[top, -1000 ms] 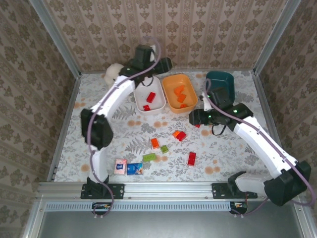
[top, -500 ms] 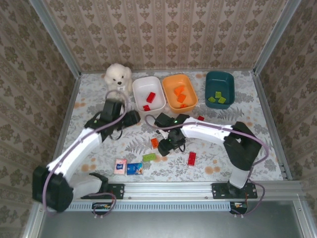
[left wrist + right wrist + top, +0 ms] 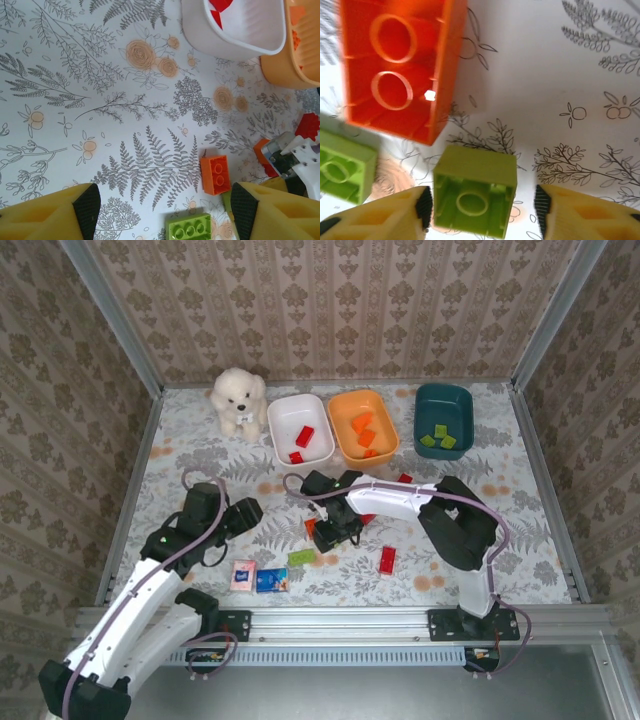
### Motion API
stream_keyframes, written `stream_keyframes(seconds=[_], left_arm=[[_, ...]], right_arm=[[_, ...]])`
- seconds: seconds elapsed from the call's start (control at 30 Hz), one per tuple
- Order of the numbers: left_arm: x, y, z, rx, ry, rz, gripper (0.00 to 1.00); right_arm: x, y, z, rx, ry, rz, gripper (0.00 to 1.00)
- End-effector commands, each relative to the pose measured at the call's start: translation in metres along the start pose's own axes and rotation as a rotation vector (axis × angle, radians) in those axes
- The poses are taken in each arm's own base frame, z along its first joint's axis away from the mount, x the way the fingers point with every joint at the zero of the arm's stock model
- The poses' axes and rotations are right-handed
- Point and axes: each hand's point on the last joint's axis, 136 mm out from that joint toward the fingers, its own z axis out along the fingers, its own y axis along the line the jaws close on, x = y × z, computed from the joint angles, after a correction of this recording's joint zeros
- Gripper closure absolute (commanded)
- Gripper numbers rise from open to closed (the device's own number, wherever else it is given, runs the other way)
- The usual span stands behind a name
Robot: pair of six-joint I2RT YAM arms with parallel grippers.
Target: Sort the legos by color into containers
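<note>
around mid-table on the left side, the left gripper [image 3: 163,210] is hanging over the fern-print table [image 3: 75,100] with jaws spread wide and nothing between them, its yellow fingers [image 3: 60,215] cropped by the frame, a long lime lego [image 3: 190,227] clipped at the bottom edge beside an orange lego [image 3: 215,174]. at mid-table the right gripper [image 3: 482,205] is straddling a small lime lego [image 3: 474,192], jaws parted with a gap on one side, the orange lego beyond it blurring. at the back, the white tray [image 3: 298,410] is holding red legos [image 3: 304,436], the orange tray [image 3: 383,415] orange legos [image 3: 363,425] and the teal tray [image 3: 445,405] lime legos [image 3: 440,432], too small to count.
</note>
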Motion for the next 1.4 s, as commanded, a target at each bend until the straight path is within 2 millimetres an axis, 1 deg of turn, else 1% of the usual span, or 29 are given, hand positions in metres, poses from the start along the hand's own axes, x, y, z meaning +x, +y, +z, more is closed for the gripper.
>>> stream_keyframes(seconds=[0.0,0.07,0.17,0.27,0.3,0.37,0.43,0.47,0.53,0.6,0.67,0.73,0.77,0.83,0.9,0.93,1.0,1.03,1.13,1.2,1.3,1.37], left_arm=[[-0.002,-0.002,-0.001,-0.006,-0.002,-0.014,0.27],[-0.003,-0.004,0.001,-0.001,0.000,-0.010,0.27],[-0.004,-0.009,0.002,0.008,0.007,0.002,0.27],[-0.005,-0.017,0.004,0.019,0.016,0.046,0.28],[-0.005,-0.023,0.005,0.024,0.021,0.081,0.28],[-0.005,-0.038,0.006,0.025,0.037,0.179,0.28],[-0.002,-0.060,0.010,0.033,0.059,0.304,0.27],[0.001,-0.070,0.012,0.039,0.074,0.356,0.27],[0.009,-0.094,0.021,0.064,0.107,0.446,0.26],[0.018,-0.115,0.034,0.092,0.143,0.503,0.26],[0.026,-0.135,0.045,0.127,0.169,0.550,0.26],[0.033,-0.157,0.055,0.157,0.195,0.604,0.26],[0.036,-0.164,0.059,0.161,0.208,0.627,0.26],[0.041,-0.178,0.067,0.166,0.233,0.674,0.26],[0.045,-0.190,0.071,0.180,0.250,0.704,0.26],[0.047,-0.195,0.072,0.189,0.256,0.715,0.26],[0.050,-0.202,0.073,0.201,0.267,0.735,0.26],[0.052,-0.205,0.074,0.206,0.272,0.746,0.25],[0.060,-0.210,0.075,0.214,0.294,0.792,0.25],[0.066,-0.213,0.076,0.223,0.314,0.828,0.25],[0.079,-0.219,0.077,0.238,0.356,0.896,0.25],[0.092,-0.222,0.080,0.246,0.392,0.946,0.25]], right_arm=[[-0.002,-0.002,0.005,0.031,0.009,0.001,0.46],[-0.005,-0.002,0.005,0.030,0.000,0.004,0.49],[-0.012,-0.003,-0.004,0.041,-0.041,0.013,0.59],[-0.021,-0.009,-0.027,0.049,-0.105,0.033,0.67],[-0.023,-0.015,-0.038,0.059,-0.130,0.044,0.69],[-0.027,-0.036,-0.065,0.085,-0.187,0.086,0.72],[-0.032,-0.075,-0.101,0.111,-0.267,0.175,0.72],[-0.033,-0.096,-0.116,0.120,-0.300,0.225,0.72],[-0.035,-0.148,-0.147,0.137,-0.373,0.356,0.71],[-0.038,-0.195,-0.166,0.152,-0.426,0.458,0.71],[-0.045,-0.236,-0.176,0.159,-0.451,0.547,0.71],[-0.056,-0.277,-0.179,0.157,-0.477,0.643,0.71],[-0.062,-0.294,-0.181,0.153,-0.492,0.685,0.71],[-0.077,-0.329,-0.178,0.134,-0.506,0.771,0.71],[-0.092,-0.357,-0.174,0.116,-0.517,0.835,0.72],[-0.099,-0.369,-0.168,0.097,-0.515,0.861,0.71],[-0.115,-0.387,-0.161,0.055,-0.521,0.896,0.71],[-0.122,-0.395,-0.155,0.045,-0.511,0.909,0.71],[-0.138,-0.412,-0.138,0.005,-0.488,0.942,0.70],[-0.147,-0.417,-0.127,-0.037,-0.488,0.960,0.69],[-0.160,-0.419,-0.113,-0.104,-0.481,0.975,0.67],[-0.164,-0.420,-0.105,-0.123,-0.470,0.983,0.64]])
